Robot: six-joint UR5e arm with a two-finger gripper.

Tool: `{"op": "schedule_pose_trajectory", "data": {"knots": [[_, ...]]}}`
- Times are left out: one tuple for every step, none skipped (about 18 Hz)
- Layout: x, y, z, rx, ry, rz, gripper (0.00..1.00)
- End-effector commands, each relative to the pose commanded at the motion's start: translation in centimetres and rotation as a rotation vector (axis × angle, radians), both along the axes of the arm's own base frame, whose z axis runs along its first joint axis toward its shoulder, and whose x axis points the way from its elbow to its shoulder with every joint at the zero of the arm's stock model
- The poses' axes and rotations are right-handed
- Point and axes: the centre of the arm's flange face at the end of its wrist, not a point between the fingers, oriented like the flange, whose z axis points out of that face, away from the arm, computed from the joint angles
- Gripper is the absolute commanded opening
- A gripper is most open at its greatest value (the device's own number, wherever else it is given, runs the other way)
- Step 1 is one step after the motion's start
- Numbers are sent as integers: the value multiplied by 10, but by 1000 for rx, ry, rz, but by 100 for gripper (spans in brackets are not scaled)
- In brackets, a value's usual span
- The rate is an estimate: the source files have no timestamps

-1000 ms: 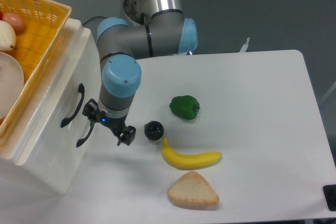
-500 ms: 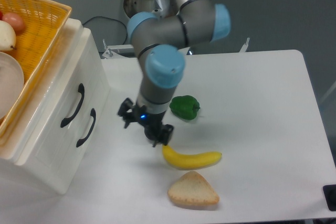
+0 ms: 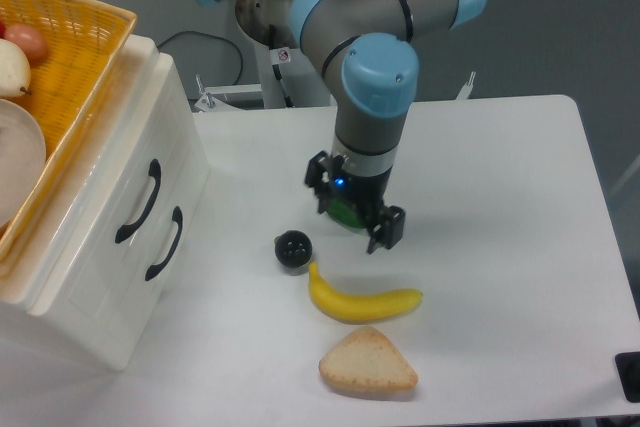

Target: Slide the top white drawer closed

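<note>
White cabinet (image 3: 95,277) at left edge of table (image 3: 500,197), front face angled toward camera. Top white drawer (image 3: 120,182) sits flush with cabinet front, black curved handle (image 3: 139,201) upright on its face. Lower drawer (image 3: 140,267) just below and right, own black handle (image 3: 164,243), likewise flush.

Yellow wicker basket (image 3: 75,57) on cabinet top, holding pale round items and a white dish, partly cut off by frame edge.

Arm (image 3: 375,77) reaches down over mid-table, well apart from cabinet. Gripper (image 3: 355,212) points down above green pepper (image 3: 345,213), which shows only as a sliver between the black fingers (image 3: 385,229). Fingers spread apart, nothing gripped; contact with pepper cannot be judged from this angle. Small blue light on wrist housing.

Small black round object (image 3: 292,249) on tabletop left of gripper, near banana tip. Banana (image 3: 362,300) lies below gripper, curved side down. Triangular bread piece (image 3: 367,365) just below banana, not touching. Dark object (image 3: 630,375) at bottom right corner, mostly out of frame.
</note>
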Motion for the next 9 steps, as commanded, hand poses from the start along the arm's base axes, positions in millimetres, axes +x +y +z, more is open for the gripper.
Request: {"op": "schedule_pose_trajectory", "data": {"knots": [[-5, -5, 1, 0, 2, 6, 100], [-9, -10, 4, 2, 6, 5, 100], [-14, -17, 9, -2, 2, -14, 100], [-20, -26, 9, -24, -25, -50, 100], [-26, -36, 11, -39, -41, -102, 100], [-32, -46, 14, -45, -45, -151, 100], [-37, -54, 15, -50, -42, -191, 100], [-41, -62, 18, -50, -38, -212, 100], [-42, -65, 18, -53, -40, -223, 100]]}}
